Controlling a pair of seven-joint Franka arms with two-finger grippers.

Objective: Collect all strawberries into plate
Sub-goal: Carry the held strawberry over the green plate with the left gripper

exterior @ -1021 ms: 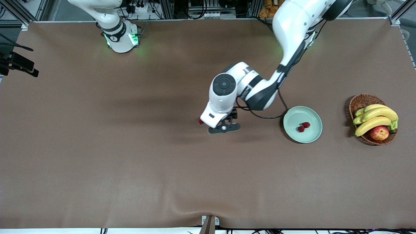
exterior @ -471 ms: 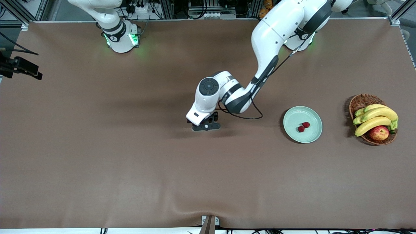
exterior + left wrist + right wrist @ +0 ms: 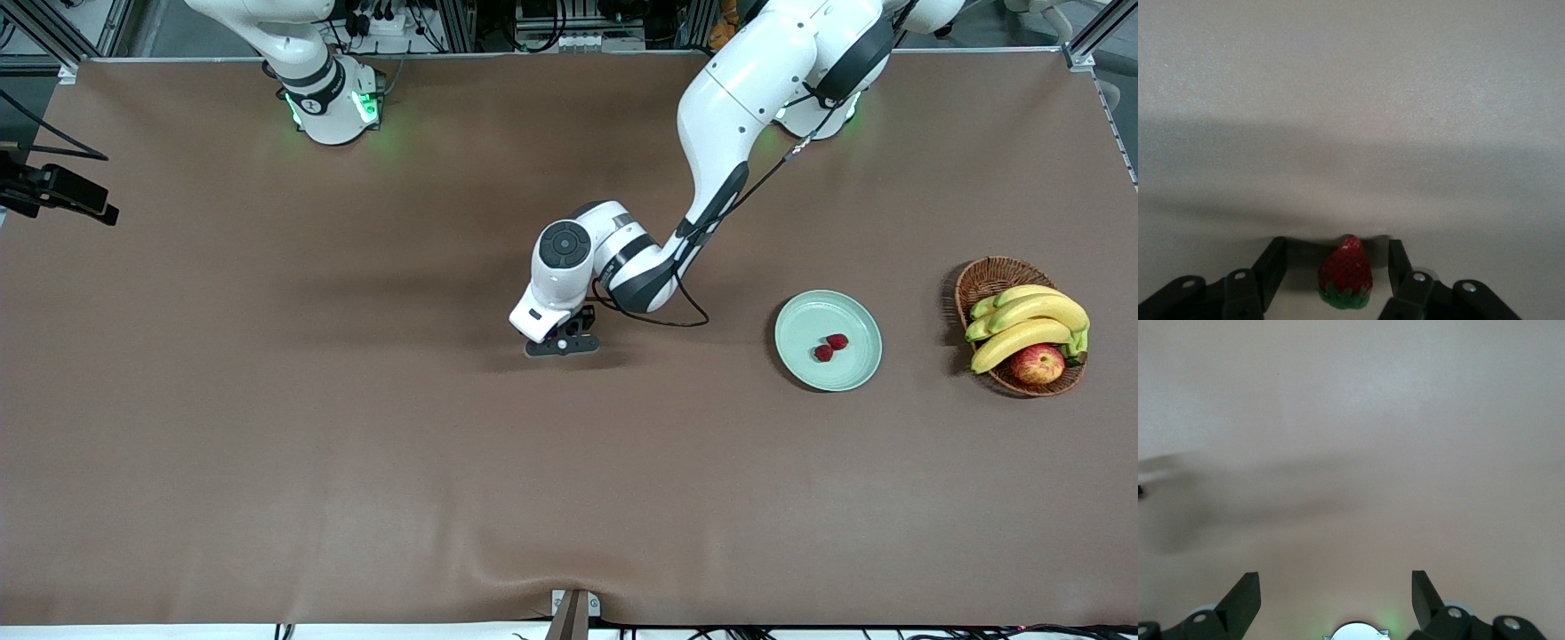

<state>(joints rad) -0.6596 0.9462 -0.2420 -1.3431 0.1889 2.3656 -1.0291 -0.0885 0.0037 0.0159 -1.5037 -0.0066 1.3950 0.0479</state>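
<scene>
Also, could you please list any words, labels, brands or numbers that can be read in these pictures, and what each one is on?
None can be read: the strawberries, plate, basket and table bear no text.
Right arm's base: a small dark mark, too small to read.

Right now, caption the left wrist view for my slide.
Open left gripper straddles a strawberry on the brown table.

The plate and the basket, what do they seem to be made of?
The plate looks like glazed ceramic or smooth plastic: plain mint-green with a soft sheen on its raised rim; which one cannot be told. The basket looks like woven wicker, brown and matte, with a visible weave on its wall.
</scene>
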